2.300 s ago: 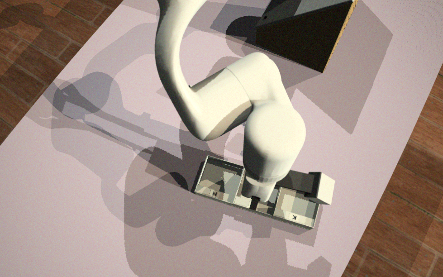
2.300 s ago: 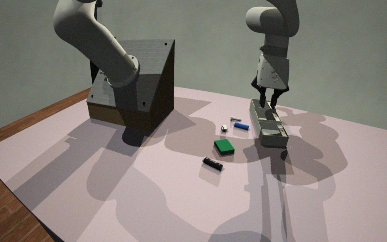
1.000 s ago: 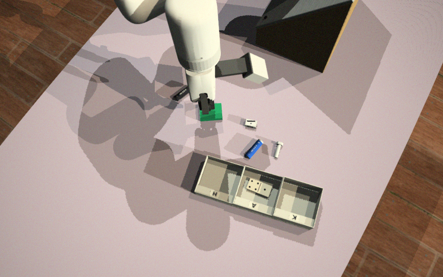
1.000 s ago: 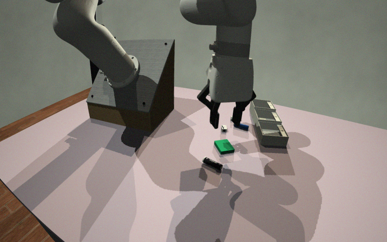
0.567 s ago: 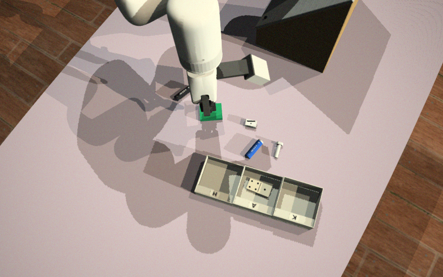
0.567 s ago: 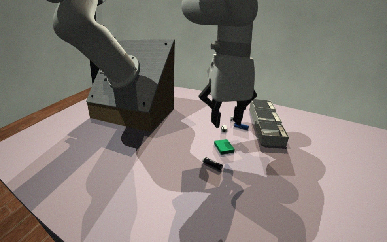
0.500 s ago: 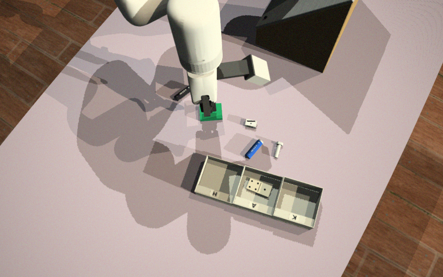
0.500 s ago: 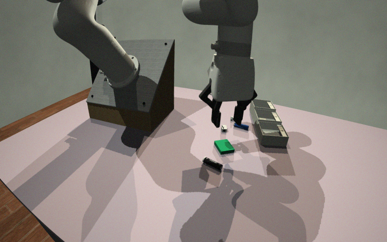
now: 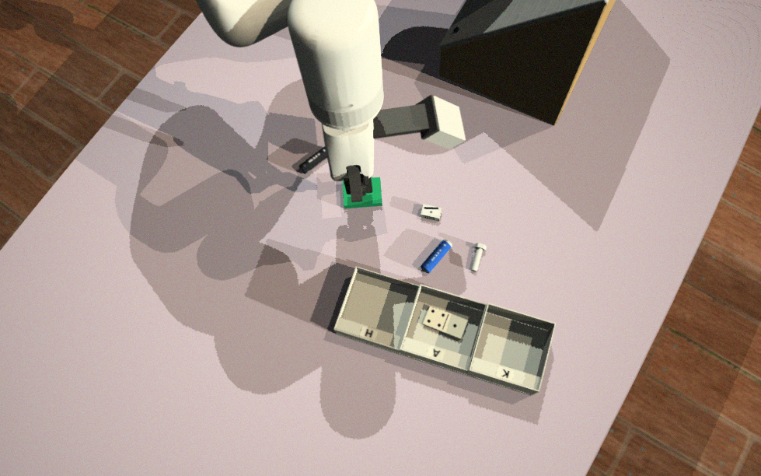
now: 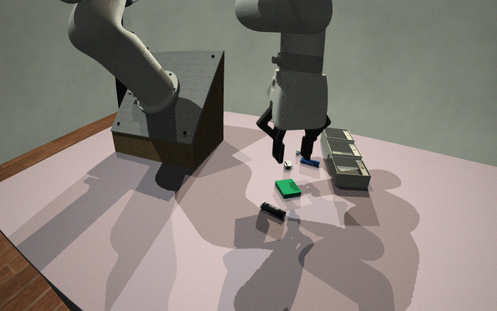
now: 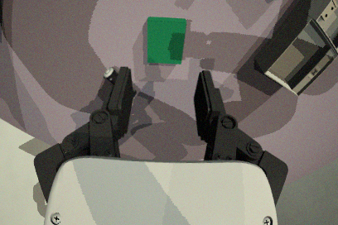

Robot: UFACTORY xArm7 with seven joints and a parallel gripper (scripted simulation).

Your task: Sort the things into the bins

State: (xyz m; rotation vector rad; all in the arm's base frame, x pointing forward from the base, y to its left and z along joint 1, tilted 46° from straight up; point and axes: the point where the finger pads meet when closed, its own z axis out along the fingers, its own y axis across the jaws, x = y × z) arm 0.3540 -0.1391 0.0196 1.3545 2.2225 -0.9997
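My gripper (image 9: pixel 356 183) is open and empty, hanging well above the table over a flat green eraser-like block (image 9: pixel 363 197). In the wrist view the block (image 11: pixel 167 40) lies just ahead of the fingertips. In the exterior view the fingers (image 10: pixel 292 154) hang above the block (image 10: pixel 288 188). A small white pencil sharpener (image 9: pixel 430 211) lies to the right of the block. The row of three bins stands nearer the front: H (image 9: pixel 378 310), A (image 9: pixel 443 328), K (image 9: pixel 513 349). A domino (image 9: pixel 445 321) lies in bin A. Bin K looks empty.
A blue battery (image 9: pixel 435 255) and a white bolt (image 9: pixel 476 255) lie between the sharpener and the bins. A black battery (image 9: pixel 312 159) lies left of the green block. The dark wedge-shaped arm mount (image 9: pixel 518 53) stands at the back.
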